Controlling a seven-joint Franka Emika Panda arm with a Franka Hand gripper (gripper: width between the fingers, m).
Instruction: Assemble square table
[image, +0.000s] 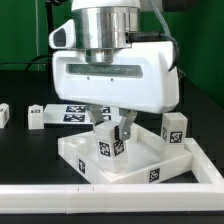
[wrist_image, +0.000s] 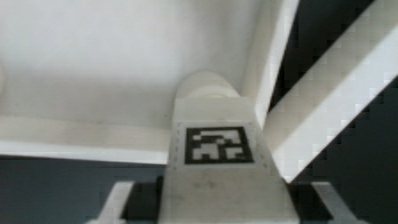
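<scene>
The square table slab (image: 88, 160) lies white and rim-up on the black table, with tags on its side walls. One white tagged leg (image: 174, 128) stands upright at its far right corner. My gripper (image: 116, 134) hangs over the slab's near corner, shut on another white tagged leg (image: 112, 145), whose lower end is at or just above the slab's inner floor. In the wrist view this leg (wrist_image: 217, 140) runs out between my fingers (wrist_image: 128, 203), pointing at the slab's floor (wrist_image: 89, 80) near its raised rim (wrist_image: 276, 55).
Two loose legs (image: 37, 117) (image: 3, 112) lie on the exterior view's left. The marker board (image: 72, 112) lies behind the slab. A long white bar fence (image: 205, 162) runs along the slab's right and front sides.
</scene>
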